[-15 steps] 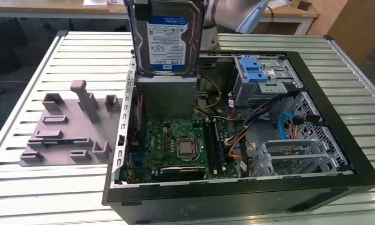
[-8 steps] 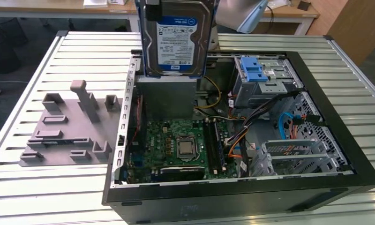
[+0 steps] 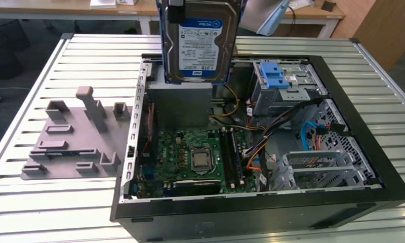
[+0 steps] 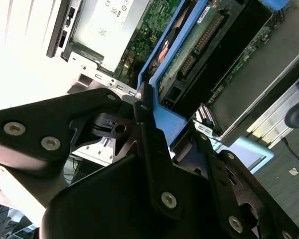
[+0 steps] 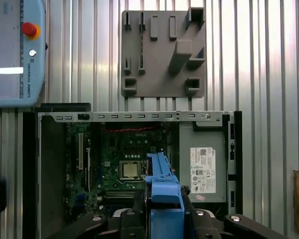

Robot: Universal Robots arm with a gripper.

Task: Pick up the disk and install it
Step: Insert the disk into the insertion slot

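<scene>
We see a blue-and-white label (image 3: 197,48) with print on the disk (image 3: 202,10), up above the computer case (image 3: 256,215). Inside the case, a white sticker (image 5: 203,169) sits on the grey box (image 5: 187,164), its print too small to read.

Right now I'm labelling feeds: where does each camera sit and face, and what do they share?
Exterior view: off the arm, high, looking down into the open computer case on the table; the disk hangs above.
First wrist view: on the arm, looking straight down past the tool at the case.
Second wrist view: on the arm, beside the tool, shut on the disk's blue rail.
Shared: disk and case.
</scene>
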